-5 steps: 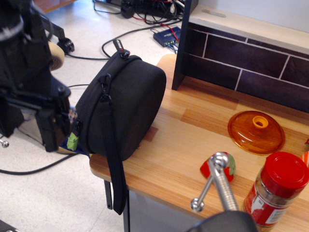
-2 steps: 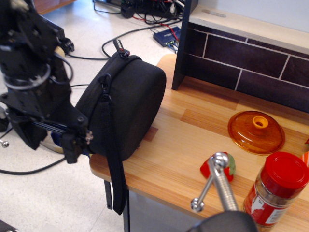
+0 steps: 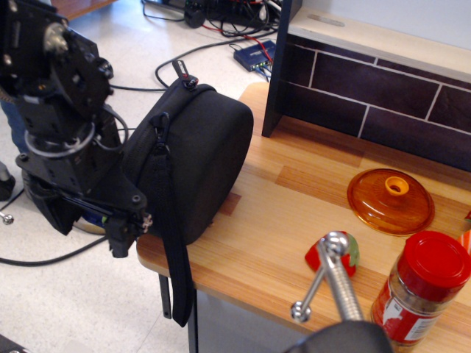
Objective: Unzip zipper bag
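The zipper bag [image 3: 202,158] is a large black rounded fabric case standing on its edge at the left end of the wooden counter. Its long black strap [image 3: 174,250] hangs down past the counter's edge. My gripper [image 3: 131,228] is beside the bag's lower left side by the zipper line. The arm's black body hides most of the green tag, and the fingers are open.
An orange glass lid [image 3: 390,200], a red-capped spice jar [image 3: 421,289], a small red toy [image 3: 333,254] and a metal handle [image 3: 331,283] are on the right of the counter [image 3: 280,213]. A dark tiled backsplash [image 3: 368,95] stands behind. Cables [image 3: 199,44] lie on the floor.
My arm has moved right and down, from beside the bag to close by its lower left edge. It now covers most of the green tag. The bag has not moved.
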`<state>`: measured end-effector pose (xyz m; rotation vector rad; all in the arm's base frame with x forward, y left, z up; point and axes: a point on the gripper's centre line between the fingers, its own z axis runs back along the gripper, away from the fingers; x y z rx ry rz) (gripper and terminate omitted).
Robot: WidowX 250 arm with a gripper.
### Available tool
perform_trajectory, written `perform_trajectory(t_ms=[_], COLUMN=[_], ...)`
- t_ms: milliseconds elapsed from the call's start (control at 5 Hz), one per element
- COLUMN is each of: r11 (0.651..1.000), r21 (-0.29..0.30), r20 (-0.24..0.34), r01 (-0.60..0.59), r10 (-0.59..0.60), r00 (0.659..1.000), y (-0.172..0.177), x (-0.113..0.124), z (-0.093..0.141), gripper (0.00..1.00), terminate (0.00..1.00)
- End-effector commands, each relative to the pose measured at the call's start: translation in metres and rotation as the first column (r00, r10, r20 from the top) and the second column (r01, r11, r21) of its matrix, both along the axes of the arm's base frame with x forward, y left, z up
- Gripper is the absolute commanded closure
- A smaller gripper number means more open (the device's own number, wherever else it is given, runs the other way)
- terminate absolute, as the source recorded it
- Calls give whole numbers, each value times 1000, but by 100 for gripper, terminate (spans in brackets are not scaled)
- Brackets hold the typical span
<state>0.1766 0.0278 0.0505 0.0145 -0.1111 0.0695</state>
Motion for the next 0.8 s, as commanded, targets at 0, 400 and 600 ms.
perform_trajectory(t_ms=[0, 400, 600], r11=[998, 994, 993], r21=[13, 24, 23], r20=[29, 8, 11], r01=[-60, -110, -118], r10=[59, 110, 118], r00=[998, 994, 993], y=[-1, 1, 2], x=[18, 27, 27], z=[1, 1, 1], gripper=[0, 100, 100], terminate=[0, 0, 0])
